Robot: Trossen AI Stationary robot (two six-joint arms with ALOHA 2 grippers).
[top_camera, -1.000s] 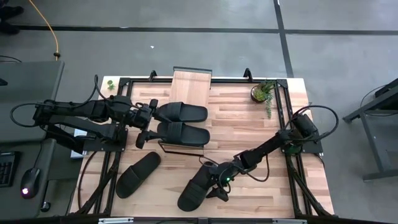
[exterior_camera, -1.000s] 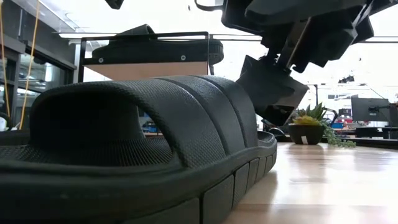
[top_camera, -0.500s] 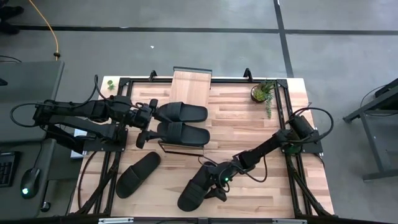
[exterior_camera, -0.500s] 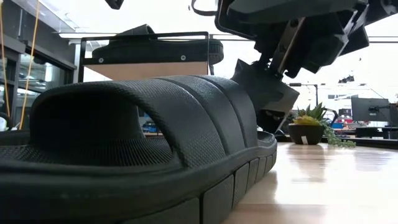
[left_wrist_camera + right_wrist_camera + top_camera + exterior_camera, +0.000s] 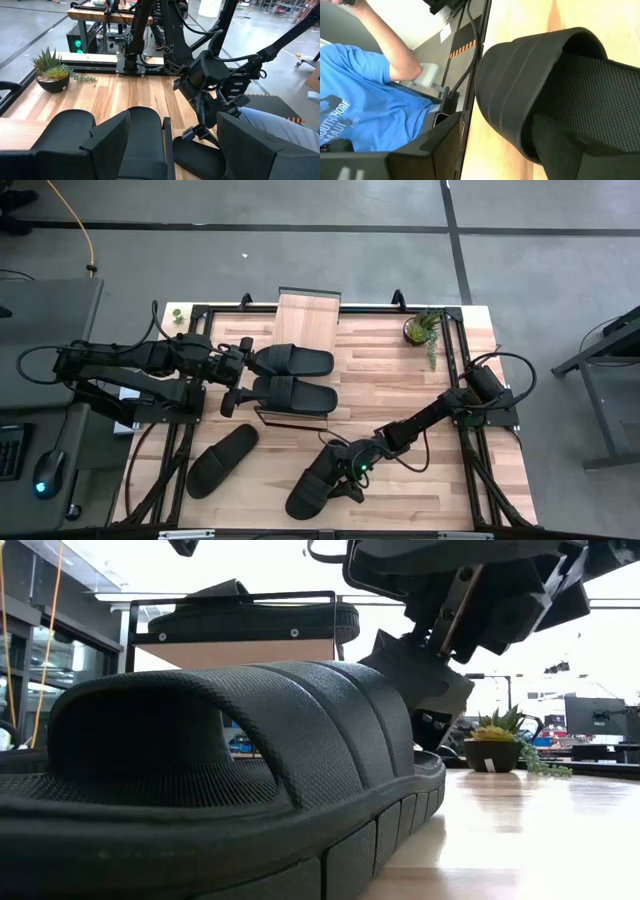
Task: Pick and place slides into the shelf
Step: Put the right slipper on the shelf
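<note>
slatted tabletop (image 5: 400, 380) bears two slides; right gripper (image 5: 345, 477) straddles one slide's strap (image 5: 318, 477), fingers apart, for lifting toward the shelf (image 5: 307, 320). left gripper (image 5: 243, 372) waits, grip unclear.

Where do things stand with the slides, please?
Left gripper at two black rubber slides on light-wood shelf. Right gripper straddles front slide strap; nothing blocking.
</note>
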